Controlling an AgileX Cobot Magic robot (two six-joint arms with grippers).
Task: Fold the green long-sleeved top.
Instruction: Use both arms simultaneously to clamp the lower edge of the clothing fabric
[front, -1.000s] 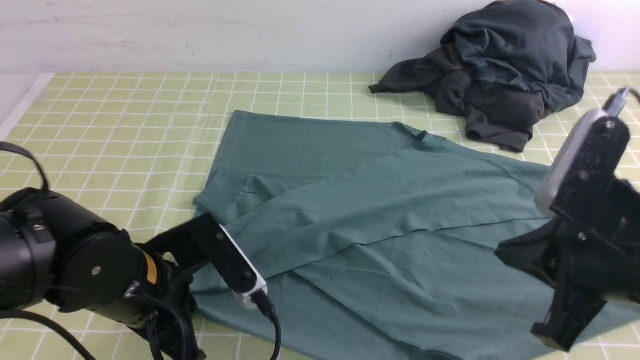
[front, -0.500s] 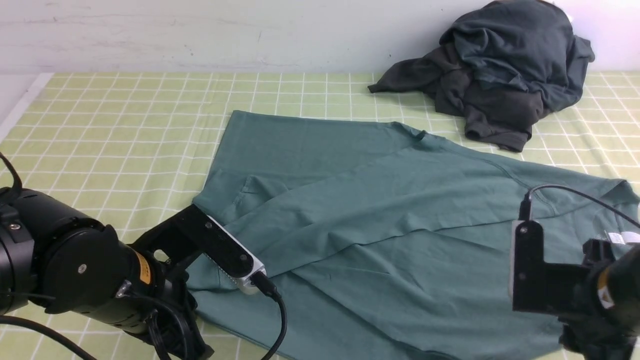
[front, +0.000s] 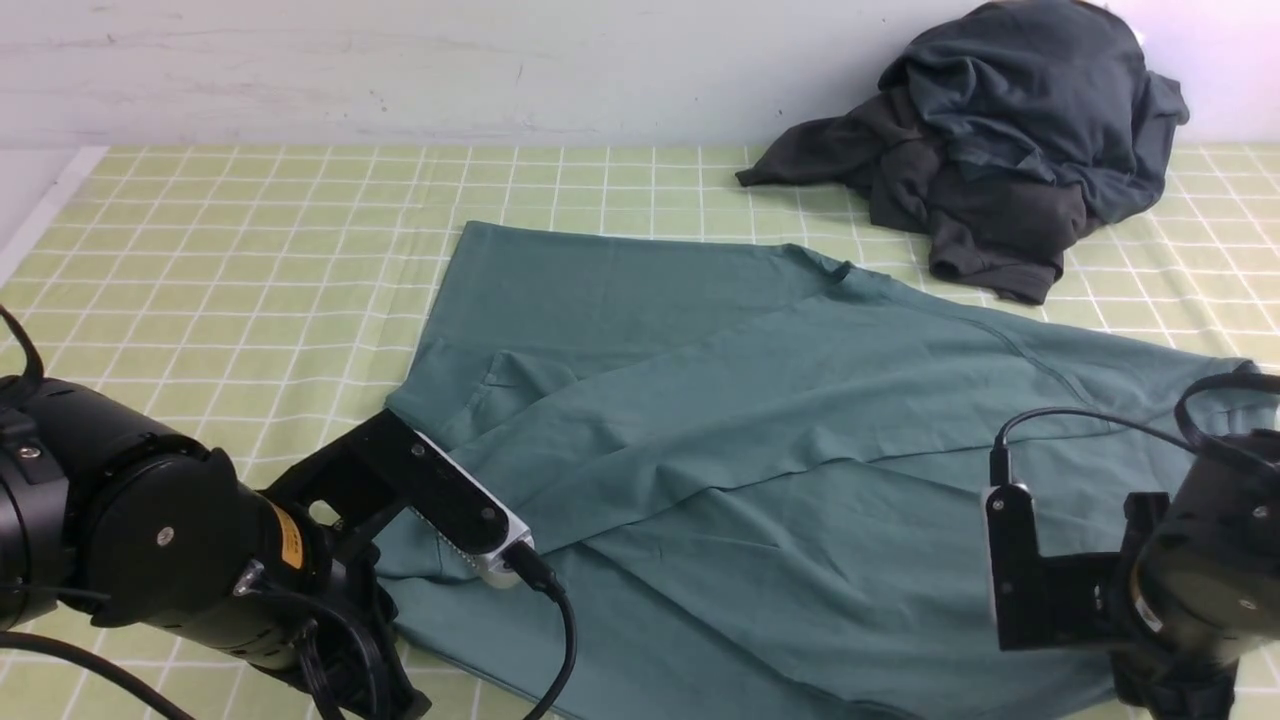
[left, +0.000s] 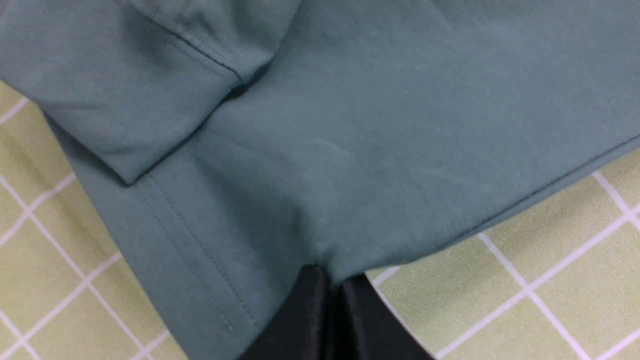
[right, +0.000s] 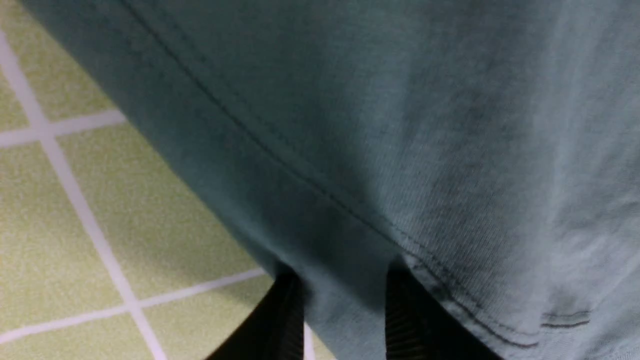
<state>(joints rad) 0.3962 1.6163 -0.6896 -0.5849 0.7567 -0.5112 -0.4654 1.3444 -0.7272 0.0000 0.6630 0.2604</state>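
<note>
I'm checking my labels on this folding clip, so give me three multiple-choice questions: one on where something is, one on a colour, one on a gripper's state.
1. Where does the dark heap of clothes lie?
A near left; B far right; C centre.
2. What colour are the grid lines on the checked cloth?
A white; B black; C red.
3. How is the left gripper?
A wide open in the air; B shut on the green top; C shut on nothing.

Answers:
1 B: the front view shows it at the far right.
2 A: thin white lines cross the yellow-green squares.
3 B: its wrist view shows the fingers together, pinching the fabric's edge.
</note>
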